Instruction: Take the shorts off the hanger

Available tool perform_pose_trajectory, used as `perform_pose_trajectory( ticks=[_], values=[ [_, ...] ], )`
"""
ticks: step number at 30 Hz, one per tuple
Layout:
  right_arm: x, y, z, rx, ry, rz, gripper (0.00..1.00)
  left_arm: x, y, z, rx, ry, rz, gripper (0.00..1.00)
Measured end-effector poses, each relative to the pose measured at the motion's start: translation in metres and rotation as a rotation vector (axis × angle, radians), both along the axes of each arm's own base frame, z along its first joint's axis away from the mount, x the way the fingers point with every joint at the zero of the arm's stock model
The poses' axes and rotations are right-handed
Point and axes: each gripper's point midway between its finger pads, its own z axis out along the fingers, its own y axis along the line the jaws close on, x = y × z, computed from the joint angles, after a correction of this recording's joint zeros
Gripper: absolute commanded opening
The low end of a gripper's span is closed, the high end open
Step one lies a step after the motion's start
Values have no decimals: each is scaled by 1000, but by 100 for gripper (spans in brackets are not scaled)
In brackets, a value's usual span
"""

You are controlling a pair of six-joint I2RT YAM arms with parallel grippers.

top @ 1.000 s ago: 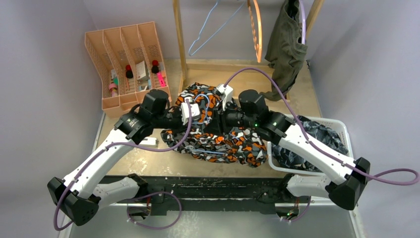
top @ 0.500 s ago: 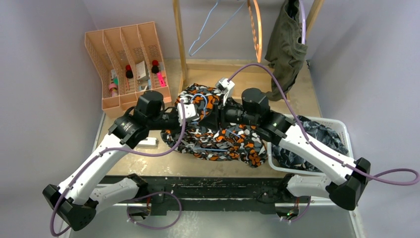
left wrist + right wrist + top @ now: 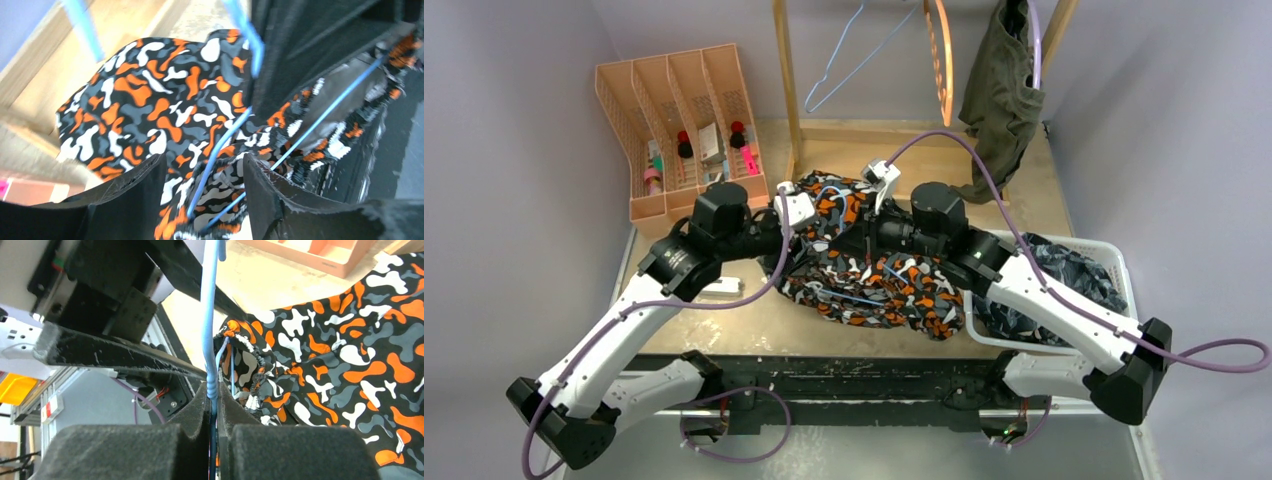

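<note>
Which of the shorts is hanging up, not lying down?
The olive green shorts, back right. The camouflage shorts lie on the table, the dark patterned shorts in the white basket.

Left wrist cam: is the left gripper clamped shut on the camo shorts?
No, the left gripper stands open, its fingers apart, with the blue hanger wire and the camouflage shorts showing in the gap between them.

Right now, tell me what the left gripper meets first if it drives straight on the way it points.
Probably the blue hanger wire running between the open fingers of the left gripper, with the camouflage shorts just behind; depth is unclear.
</note>
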Motion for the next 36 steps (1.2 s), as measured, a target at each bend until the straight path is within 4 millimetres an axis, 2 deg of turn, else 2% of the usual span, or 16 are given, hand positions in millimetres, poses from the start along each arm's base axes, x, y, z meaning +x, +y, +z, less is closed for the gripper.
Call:
perform_pose_trajectory(
  ticks=[4,10,12,16,21,30,33,36],
  values=[
    [5,-9,0,-14,-9,-61,0,16,17,8,-8,-8,178,69],
    [10,-22,2,-18,-20,-132,0,36,53,11,-48,44,523,73],
    [11,-26,-1,-27,-14,-154,0,41,65,5,-77,83,647,75],
    [13,-30,-12,-53,12,-186,0,44,79,-21,-117,194,832,79],
    [16,-33,-14,-57,23,-212,0,44,78,-45,-173,340,966,84],
    [17,-32,-12,-47,21,-213,0,42,54,-42,-356,510,981,77],
    [21,-33,-14,-51,32,-245,0,36,52,-47,-340,549,971,76],
    [27,-32,-19,-64,55,-274,0,27,58,-59,-268,560,976,76]
  ],
)
